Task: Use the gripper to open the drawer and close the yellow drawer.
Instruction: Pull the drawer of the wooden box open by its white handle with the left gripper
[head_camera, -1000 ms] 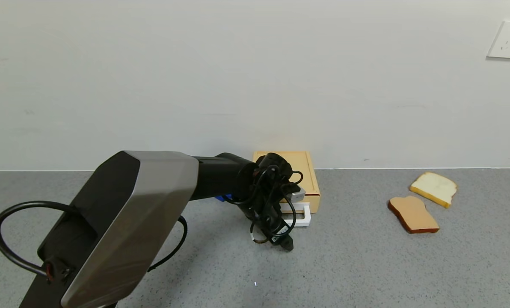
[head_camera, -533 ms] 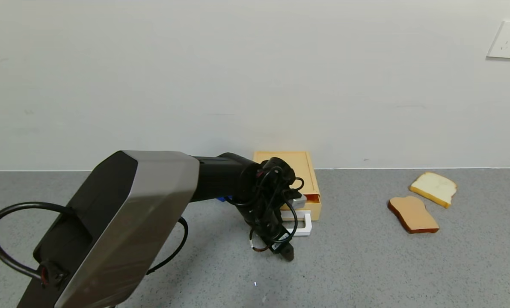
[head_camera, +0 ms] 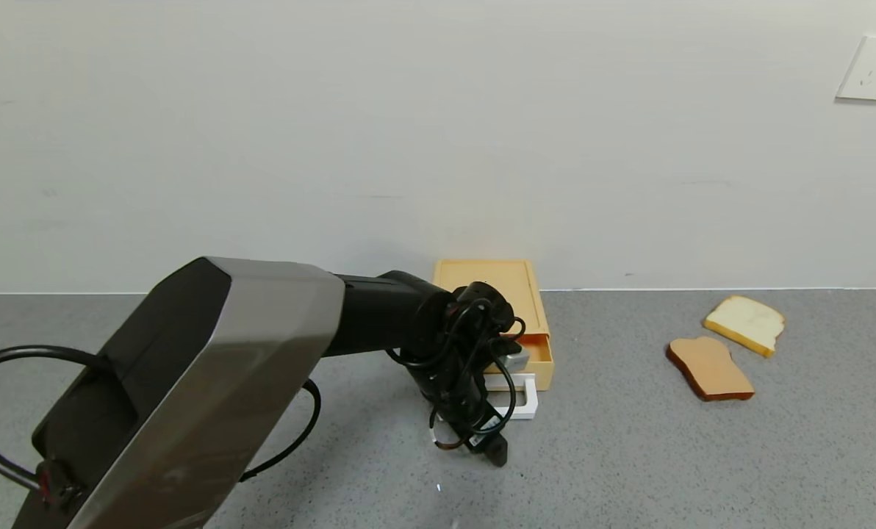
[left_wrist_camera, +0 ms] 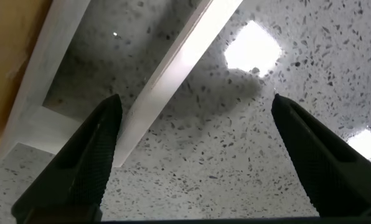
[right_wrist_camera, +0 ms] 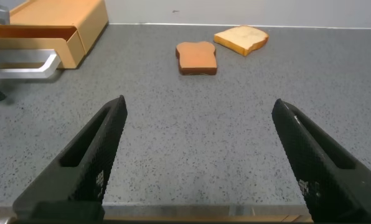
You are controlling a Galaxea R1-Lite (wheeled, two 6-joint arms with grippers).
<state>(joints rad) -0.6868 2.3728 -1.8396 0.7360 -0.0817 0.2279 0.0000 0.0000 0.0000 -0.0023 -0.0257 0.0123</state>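
The drawer (head_camera: 532, 351) sticks a little way out of the front of its yellow box (head_camera: 493, 288), which sits on the grey counter (head_camera: 629, 455) by the wall. So the opening part looks started. Closing is left to do. The left claw (left_wrist_camera: 192, 162) is spread wide, right at the drawer's white handle (head_camera: 520, 397), with one finger (left_wrist_camera: 79, 165) inside the loop. The right claw (right_wrist_camera: 198, 162) is also wide, holding nothing, well away from the box. Two bread slices (head_camera: 728, 345) lie far from the box.
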